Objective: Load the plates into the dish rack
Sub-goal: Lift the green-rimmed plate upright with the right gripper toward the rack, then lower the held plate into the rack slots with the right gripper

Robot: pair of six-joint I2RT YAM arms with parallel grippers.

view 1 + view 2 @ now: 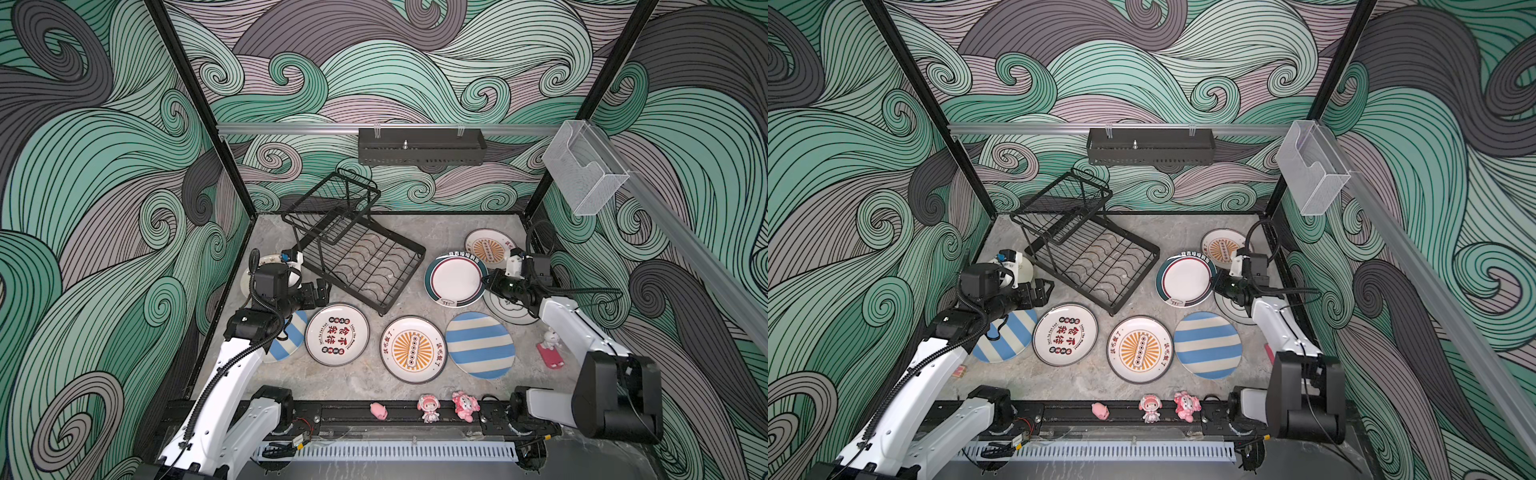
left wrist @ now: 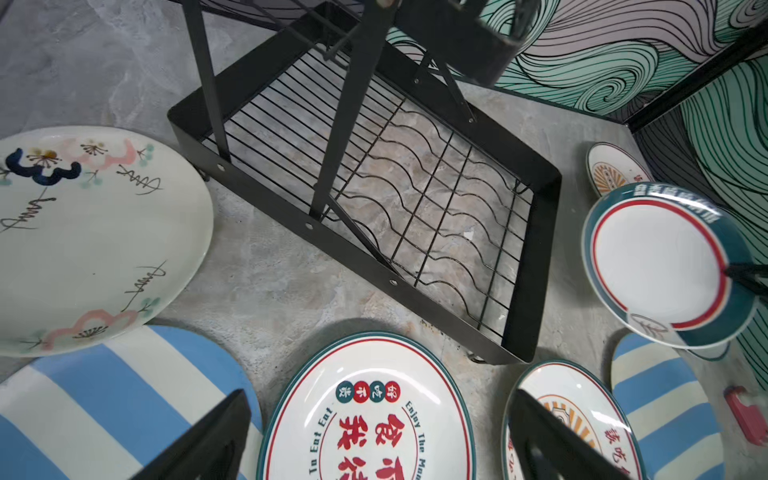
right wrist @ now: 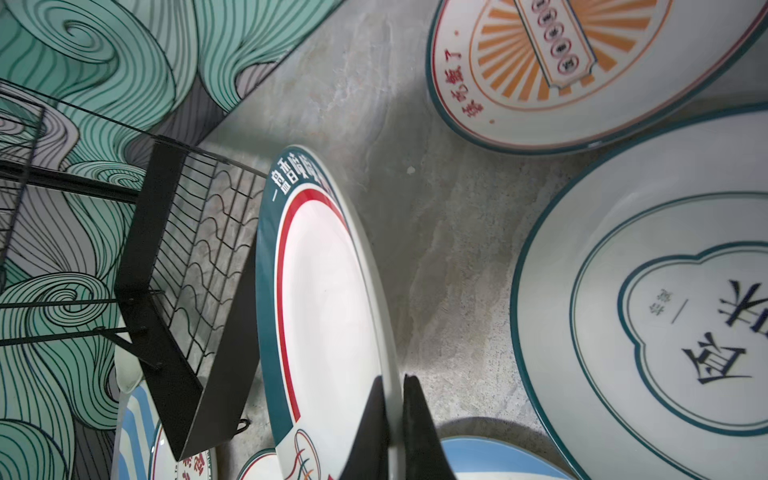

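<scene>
Since the empty black wire dish rack [image 1: 353, 257] stands askew toward the tabletop's [image 1: 332, 388] back edge, its front frame could catch the teal-rimmed plate [image 1: 455, 279], which is tilted near the right edge. The right gripper [image 3: 395, 415] pinches only that plate's rim, so it may slip or swing. The left gripper [image 1: 321, 291], jaws apart and empty, hovers beside the rack's near-left corner and could get in the way.

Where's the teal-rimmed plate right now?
In both top views the teal-rimmed plate is right of the rack, its edge pinched in the right tool, near the far sunburst plate.
</scene>
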